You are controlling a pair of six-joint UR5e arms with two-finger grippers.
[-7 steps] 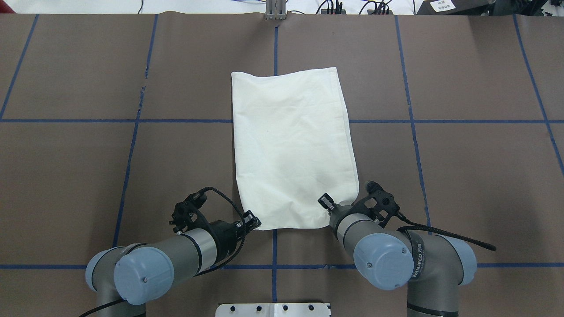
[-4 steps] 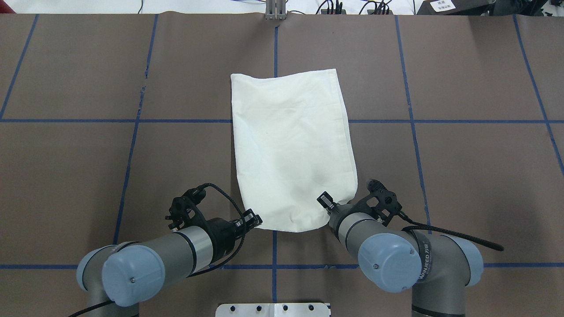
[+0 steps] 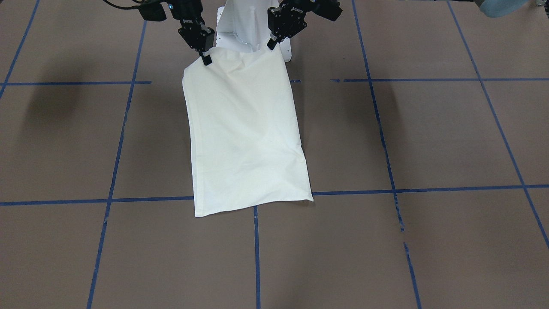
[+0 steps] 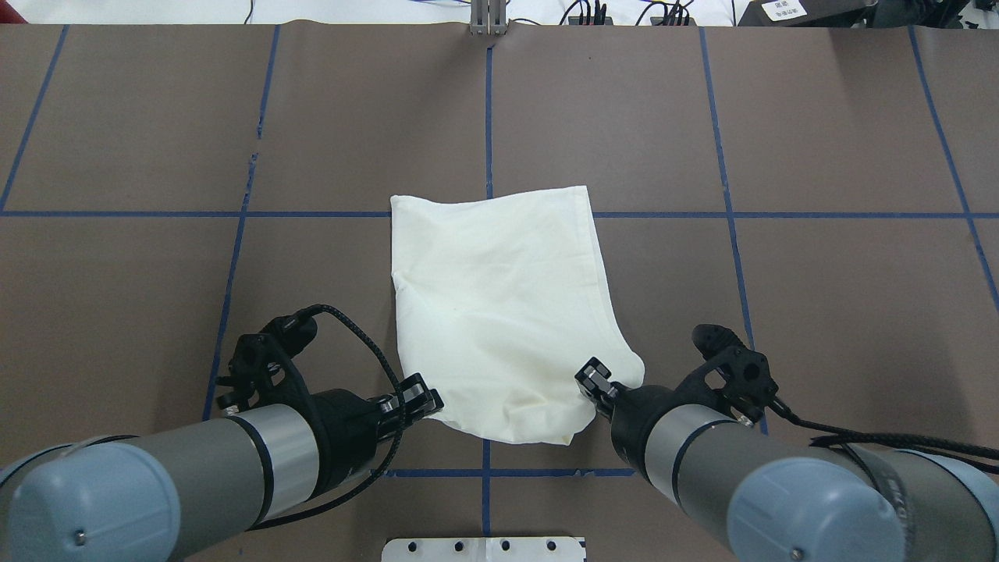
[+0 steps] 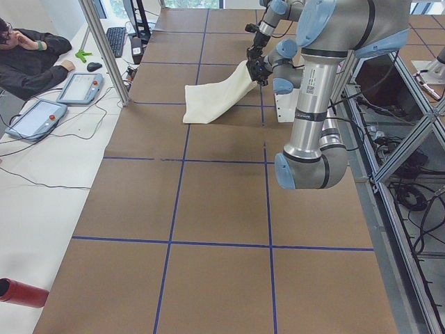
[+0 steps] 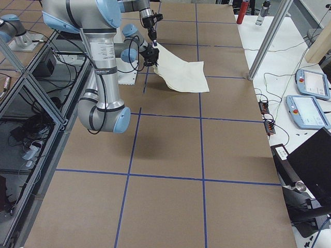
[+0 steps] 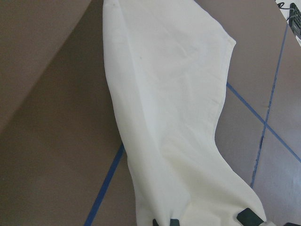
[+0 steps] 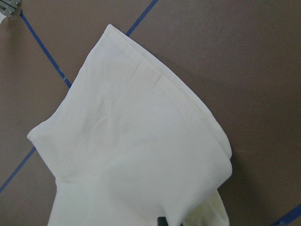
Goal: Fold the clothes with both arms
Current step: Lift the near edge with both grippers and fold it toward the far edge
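brown table (image 4: 780, 312) under the cloth (image 4: 499, 297); left gripper (image 3: 271, 43) and right gripper (image 3: 206, 59) pinch its raised corners.

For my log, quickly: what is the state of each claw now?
Left claw: closed, holding a corner of the cloth.
Right claw: closed, holding the cloth's other near corner.

Midway across the brown paper-covered bench (image 4: 156, 117), toward the robot's side: the cream-white cloth. Far end flat on the bench, its edge just past a crosswise blue tape line (image 4: 780, 215); near end held up off the bench. At the near left corner, the left black two-finger gripper (image 3: 271, 43), fingers pinched on the cloth. At the near right corner, the right black two-finger gripper (image 3: 206, 59), likewise pinched. Behind both, at the robot-side edge, the white metal pedestal plate (image 4: 484, 549).
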